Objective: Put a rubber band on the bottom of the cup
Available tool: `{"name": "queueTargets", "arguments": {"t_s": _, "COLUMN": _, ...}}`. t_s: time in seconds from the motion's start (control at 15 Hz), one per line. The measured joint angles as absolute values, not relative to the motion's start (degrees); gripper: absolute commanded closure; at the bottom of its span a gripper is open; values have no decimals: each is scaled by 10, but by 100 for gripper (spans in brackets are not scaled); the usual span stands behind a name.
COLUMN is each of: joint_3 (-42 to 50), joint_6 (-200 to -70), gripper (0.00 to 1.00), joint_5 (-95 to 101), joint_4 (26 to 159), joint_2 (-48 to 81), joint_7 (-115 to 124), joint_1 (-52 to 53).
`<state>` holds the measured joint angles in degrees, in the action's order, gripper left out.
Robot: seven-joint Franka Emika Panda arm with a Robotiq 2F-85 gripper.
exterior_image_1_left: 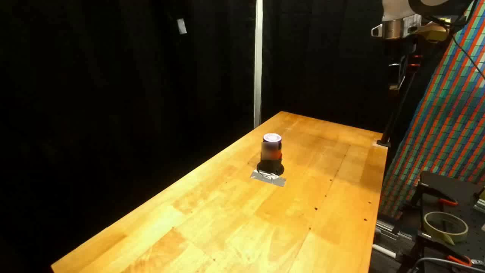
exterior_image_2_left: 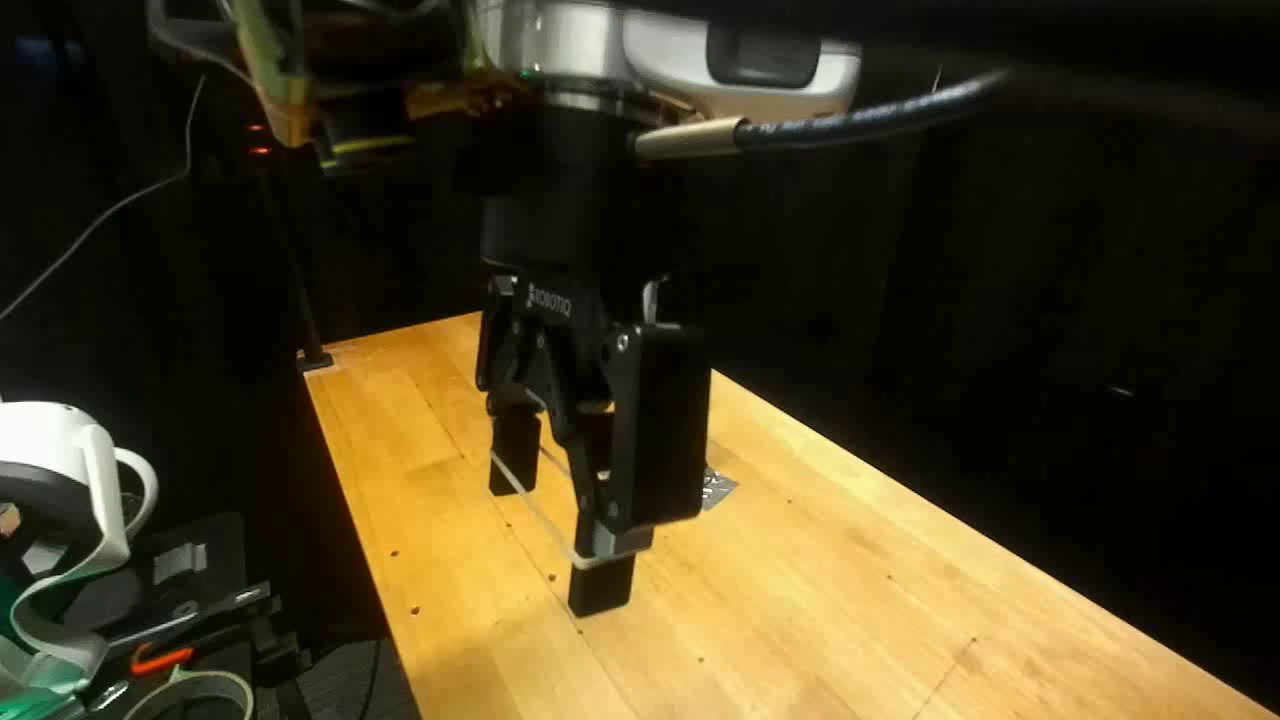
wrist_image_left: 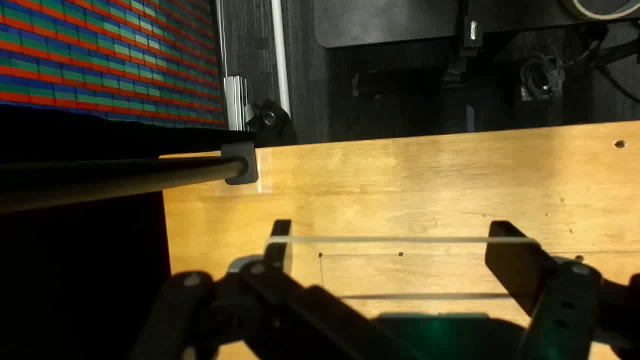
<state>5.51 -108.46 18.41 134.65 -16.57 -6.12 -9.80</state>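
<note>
In an exterior view, ROBOTIQ can be read in pale letters on the body of the black gripper [exterior_image_2_left: 558, 532]. Its jaws are spread wide, and a pale rubber band [wrist_image_left: 390, 240] is stretched around both of them, above the bench [exterior_image_2_left: 850, 560]. The cup [exterior_image_1_left: 271, 153] is set on that bench, well apart from the gripper, at the edge of a strip of silver tape [exterior_image_1_left: 271, 179]. Its whitish top is printed with marks too small to be read; its side is partly blurred.

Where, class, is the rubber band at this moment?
In the wrist view, the band is stretched around both fingers of the open hand, above the table. It's in the lower half, mostly right of centre, right of the pole foot.
</note>
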Motion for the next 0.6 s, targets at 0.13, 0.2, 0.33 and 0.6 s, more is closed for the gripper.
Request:
{"name": "queueTargets", "arguments": {"t_s": 0.13, "joint_3": 55, "joint_6": -1085, "gripper": 0, "joint_5": 184, "joint_4": 1344, "joint_2": -166, "joint_7": -61, "joint_1": -98}}
{"name": "queueTargets", "arguments": {"t_s": 0.2, "joint_3": 55, "joint_6": -1085, "gripper": 0, "joint_5": 184, "joint_4": 1344, "joint_2": -167, "joint_7": -61, "joint_1": -98}}
{"name": "queueTargets", "arguments": {"t_s": 0.33, "joint_3": 55, "joint_6": -1085, "gripper": 0, "joint_5": 184, "joint_4": 1344, "joint_2": -167, "joint_7": -61, "joint_1": -98}}
{"name": "queueTargets", "arguments": {"t_s": 0.6, "joint_3": 49, "joint_6": -1085, "gripper": 0, "joint_5": 178, "joint_4": 1327, "joint_2": -149, "joint_7": -61, "joint_1": -79}}
